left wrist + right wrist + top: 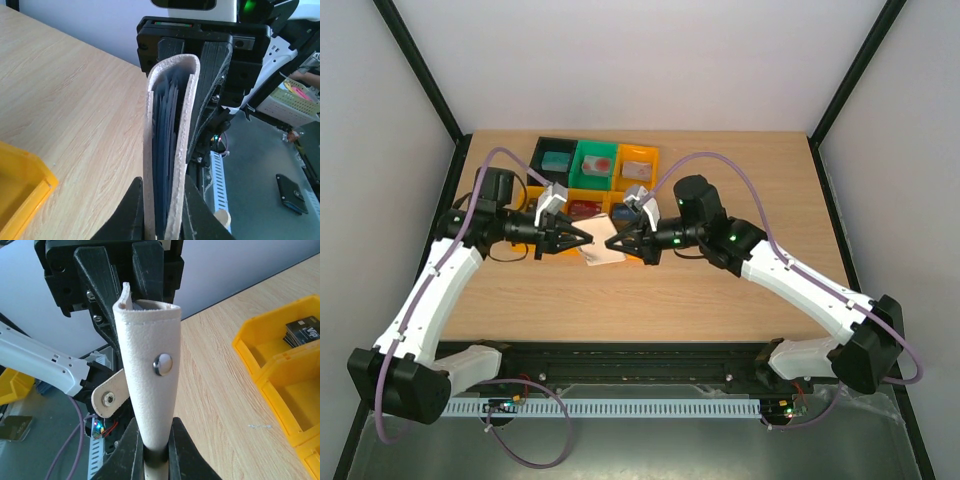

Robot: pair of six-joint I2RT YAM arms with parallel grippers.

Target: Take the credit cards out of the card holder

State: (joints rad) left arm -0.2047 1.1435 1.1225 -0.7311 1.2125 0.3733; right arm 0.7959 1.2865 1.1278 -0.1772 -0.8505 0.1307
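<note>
Up close, the left gripper [586, 238] has its fingers [129, 216] pressed against both sides of the card holder [169, 125], and we read that as a closed grip on one end. Facing it, the right gripper [617, 243] is clamped tight on the other end, fingers [131, 450] pinching the tan cover.

So the holder hangs between the two arms, lifted off the table [720, 300], over its middle and just on the near side of the bins [595, 182] that line the far edge. The strap tab [107, 399] dangles free of the snap stud [163, 363], so it is unfastened.

Looking into the mouth, we see dark blue leaves packed edge-on. We cannot tell whether they are pockets or credit cards, and nothing pokes out.

A dark card [302, 330] lies in a yellow bin [280, 367], and teal and red pieces sit in others, but we cannot say whether they came out of this holder. Our call: it is gripped and opened, but no card is being drawn out, and the pulling is all to come.
</note>
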